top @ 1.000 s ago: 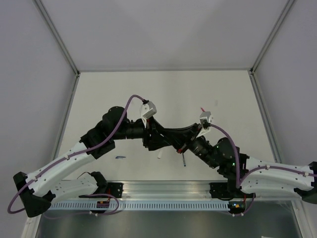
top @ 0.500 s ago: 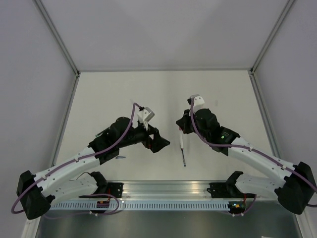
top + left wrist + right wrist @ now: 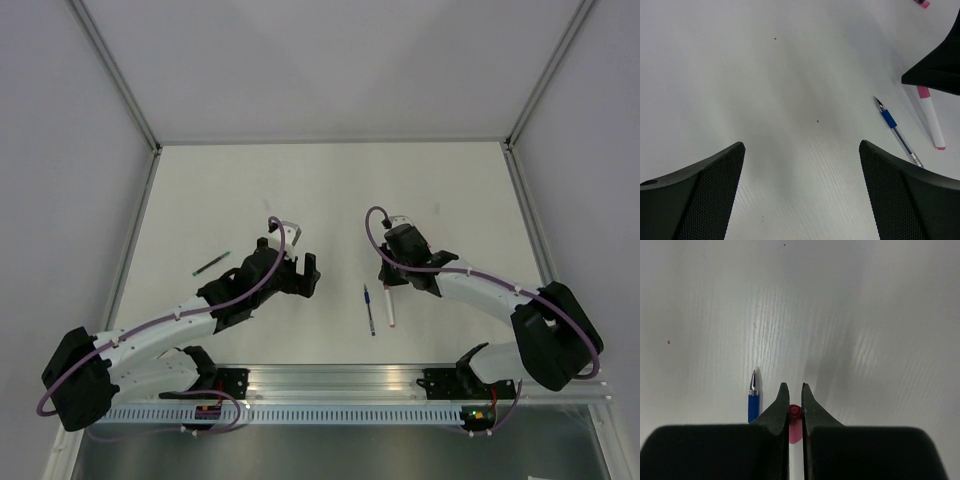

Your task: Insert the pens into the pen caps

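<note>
Two pens by centre: right end effector [image 3: 795, 390] pinches white pen [image 3: 931, 122], prob. capped; left end effector [image 3: 802, 145] wide, empty. Next: release, fetch blue pen [image 3: 892, 127].

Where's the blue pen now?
Top view: the blue pen lies right of centre, just left of the white pen held by the right gripper.

Your left claw [image 3: 311, 276] spread wide over table [image 3: 300, 190] | green pen [image 3: 211, 264] well left of it | white pen [image 3: 389, 312], blue pen [image 3: 369, 308] at your right claw [image 3: 388, 284]
</note>
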